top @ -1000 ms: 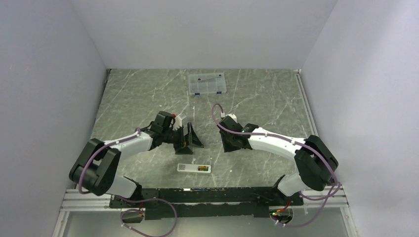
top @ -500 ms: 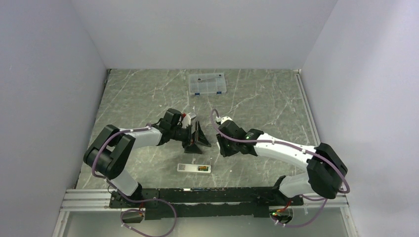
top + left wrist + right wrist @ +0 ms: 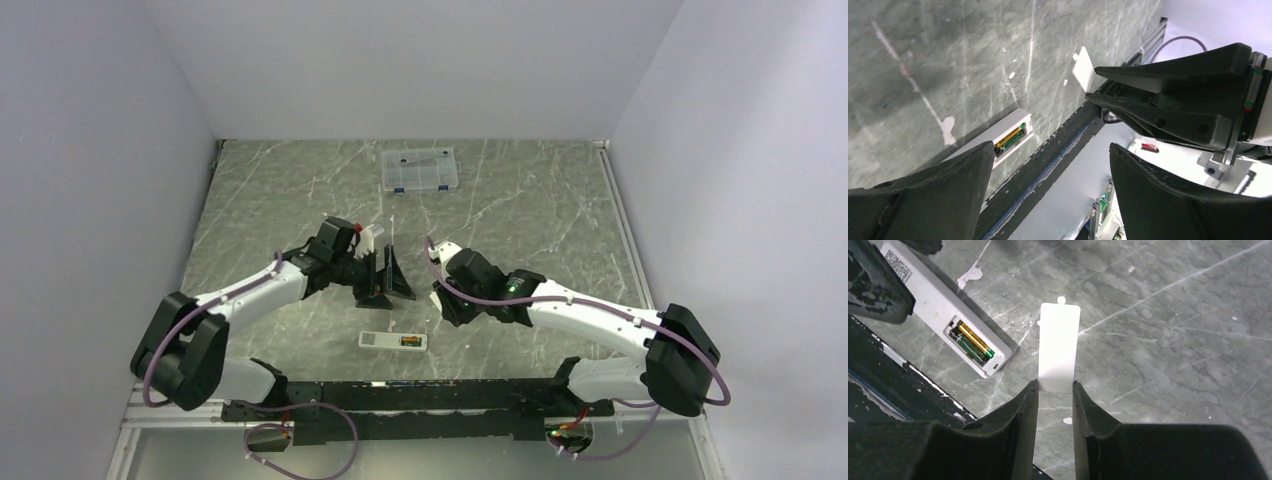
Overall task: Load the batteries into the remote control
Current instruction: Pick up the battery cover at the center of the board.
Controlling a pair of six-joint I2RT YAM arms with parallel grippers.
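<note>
So the remote [image 3: 928, 295] was lying back-up on the table [image 3: 280, 190], close to the front edge. Both batteries [image 3: 972, 343] were seated in its open back, 1 gold and 1 green. Looked to me like the loading itself was done and only the closing up was left.

The right gripper [image 3: 1055, 386] was pinched on the cover [image 3: 1059, 340], but only by its near end. Most of the piece stuck out in front, with the little tab at the far tip. The left gripper [image 3: 1051, 148] was spread wide with nothing in it, hovering off the table near the remote and not touching it.

What I'd worry about:

1. That end-only grip. Any push against the remote could twist the cover or let it slip out.
2. Nothing was bracing the remote, so a sideways shove on that smooth stone could skate it toward the edge.
3. If the tab came in crooked, it could catch a battery and lever it back out.
</note>
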